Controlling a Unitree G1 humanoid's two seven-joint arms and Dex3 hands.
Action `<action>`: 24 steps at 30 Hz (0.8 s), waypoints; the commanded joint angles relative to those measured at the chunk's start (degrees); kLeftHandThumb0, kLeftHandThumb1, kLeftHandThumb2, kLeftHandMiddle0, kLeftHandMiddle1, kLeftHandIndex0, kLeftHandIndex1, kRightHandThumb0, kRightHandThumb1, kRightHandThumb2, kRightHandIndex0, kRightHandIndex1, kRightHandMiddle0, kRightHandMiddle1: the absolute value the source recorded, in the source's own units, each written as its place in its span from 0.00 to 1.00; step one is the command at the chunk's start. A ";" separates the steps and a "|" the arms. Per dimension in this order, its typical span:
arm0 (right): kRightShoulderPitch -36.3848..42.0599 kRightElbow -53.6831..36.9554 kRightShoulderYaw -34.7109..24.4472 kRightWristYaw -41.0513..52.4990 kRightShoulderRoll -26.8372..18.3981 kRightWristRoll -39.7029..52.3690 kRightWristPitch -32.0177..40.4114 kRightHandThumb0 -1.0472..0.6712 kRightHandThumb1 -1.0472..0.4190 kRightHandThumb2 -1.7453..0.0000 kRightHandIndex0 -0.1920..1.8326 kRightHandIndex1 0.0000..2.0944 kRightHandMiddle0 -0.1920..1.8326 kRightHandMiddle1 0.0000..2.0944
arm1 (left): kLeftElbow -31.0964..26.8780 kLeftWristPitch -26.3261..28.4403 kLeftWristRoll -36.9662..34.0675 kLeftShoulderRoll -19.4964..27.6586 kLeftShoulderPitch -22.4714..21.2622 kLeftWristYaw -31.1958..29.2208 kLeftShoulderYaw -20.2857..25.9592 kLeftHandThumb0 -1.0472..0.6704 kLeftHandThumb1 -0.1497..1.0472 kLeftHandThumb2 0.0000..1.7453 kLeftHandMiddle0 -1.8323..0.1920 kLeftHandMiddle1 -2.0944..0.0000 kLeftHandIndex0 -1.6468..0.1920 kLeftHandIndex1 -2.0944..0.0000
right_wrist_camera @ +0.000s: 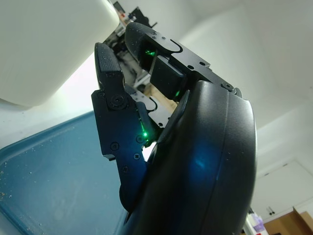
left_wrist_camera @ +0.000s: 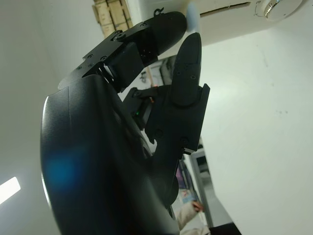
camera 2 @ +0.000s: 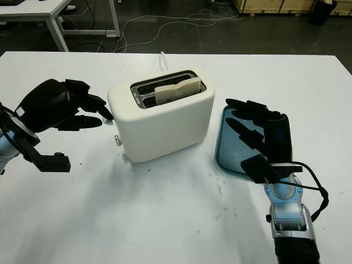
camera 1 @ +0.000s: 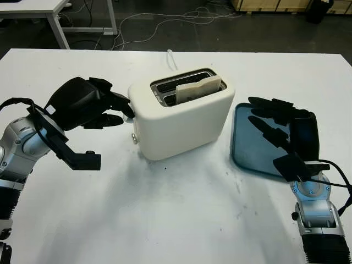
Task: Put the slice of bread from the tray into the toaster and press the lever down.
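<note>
A cream toaster [camera 1: 181, 113] stands mid-table. A slice of bread [camera 1: 199, 88] sits in its nearer slot, the top edge sticking out above the rim. My left hand [camera 1: 122, 113] is open at the toaster's left end, its fingertips [left_wrist_camera: 188, 46] against the upper part of that end wall, above a small round knob [camera 1: 135, 138]. The lever's pale tip shows just under the fingertips. A dark blue tray [camera 1: 247, 143] lies to the right of the toaster with nothing on it. My right hand [camera 1: 272, 124] hovers open over the tray, holding nothing.
The toaster's white cable [camera 1: 172, 58] runs off the table's far edge. Beyond the white table [camera 1: 165, 220] is dark floor with cables and a desk leg [camera 1: 58, 25] at the back left. Bare tabletop lies in front of the toaster.
</note>
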 commanded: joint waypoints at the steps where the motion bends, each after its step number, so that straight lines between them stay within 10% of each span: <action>1: 0.43 0.28 0.08 0.24 -0.32 0.67 -1.23 0.42 0.09 0.97 0.58 0.09 0.56 0.00 | 0.44 0.38 0.09 -0.03 0.58 -0.55 -0.56 0.45 0.89 0.09 0.58 0.34 0.45 0.67; 24: 0.44 0.95 0.05 0.25 -0.34 0.96 -1.69 0.42 0.09 0.97 0.58 0.09 0.56 0.00 | 3.20 -1.02 0.94 -0.09 -0.43 1.27 -0.97 0.46 0.89 0.08 0.56 0.37 0.46 0.66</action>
